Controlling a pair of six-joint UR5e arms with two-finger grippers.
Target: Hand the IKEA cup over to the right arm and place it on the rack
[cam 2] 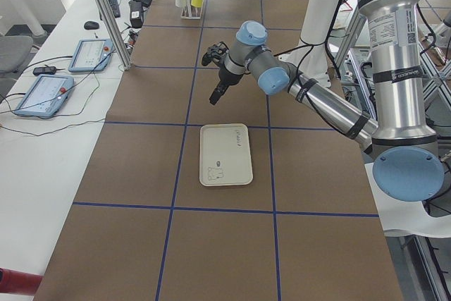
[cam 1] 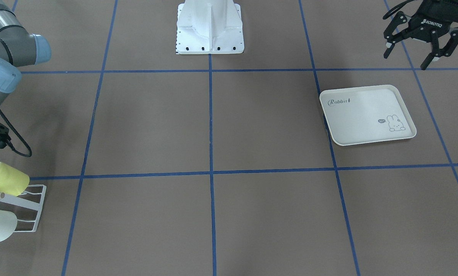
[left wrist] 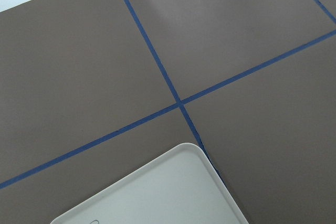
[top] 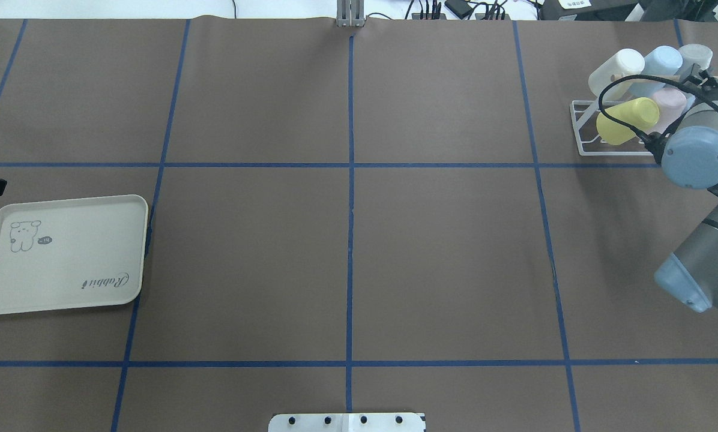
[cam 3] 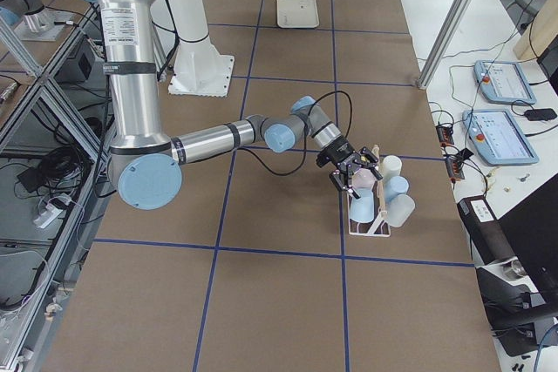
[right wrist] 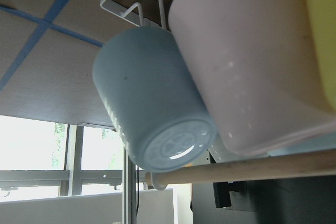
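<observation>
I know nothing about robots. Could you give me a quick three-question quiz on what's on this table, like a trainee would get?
1. True or false: a cup lies on the cream rectangular rabbit-print tray.
2. The left arm's black two-finger tool is: A open, holding nothing; B shut on a cup; C resting on the tray.
3. Fill in: on the small white wire rack, the brightest plastic cup is ____.
Key: 1 false, the tray holds nothing. 2 A. 3 yellow.
</observation>
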